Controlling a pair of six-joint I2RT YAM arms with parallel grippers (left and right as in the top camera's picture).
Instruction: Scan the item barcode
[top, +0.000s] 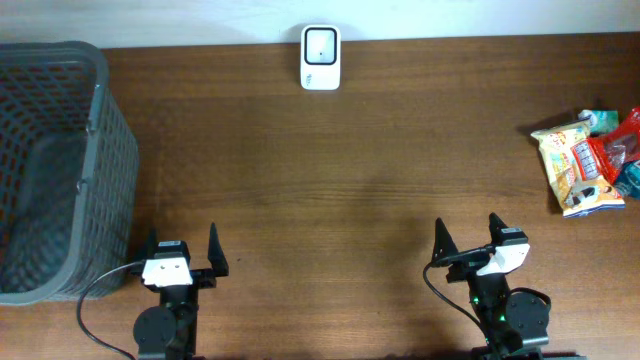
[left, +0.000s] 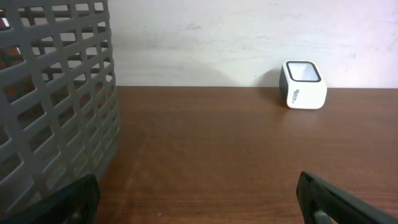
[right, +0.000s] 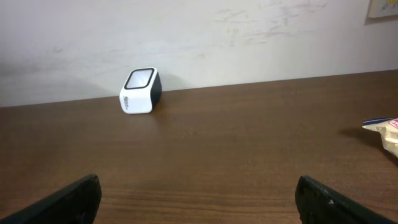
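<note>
**Both grippers open and empty, snack packets well off to the scanner's right**

I take the white scanner (top: 320, 58) as my reference. It stands at the far edge of the table (top: 350, 180), against the wall (right: 199, 37), with its dark window facing up.

The snack packets (top: 590, 160) lie in a small overlapping pile well to the right of the scanner and nearer to my arms, at the right edge of the table. An orange and white packet lies at the near, scanner-side edge of the pile, with red and teal ones behind it. I cannot make out a barcode on any of them. In the right wrist view only the tip of one packet shows, at the right edge.

The left gripper (top: 181, 243) hangs to the near left of the scanner, on the robot's side of the table. Its jaws are spread wide, with nothing between them. The right gripper (top: 468, 230) is on the near right of the scanner, and its jaws are likewise released and hold nothing. It is well apart from the packets and touches none of them.

A grey mesh basket (top: 95, 90) stands far to the left of the scanner, at the table's left edge. In the left wrist view its wall fills the left side, with the scanner to the right of centre.
</note>
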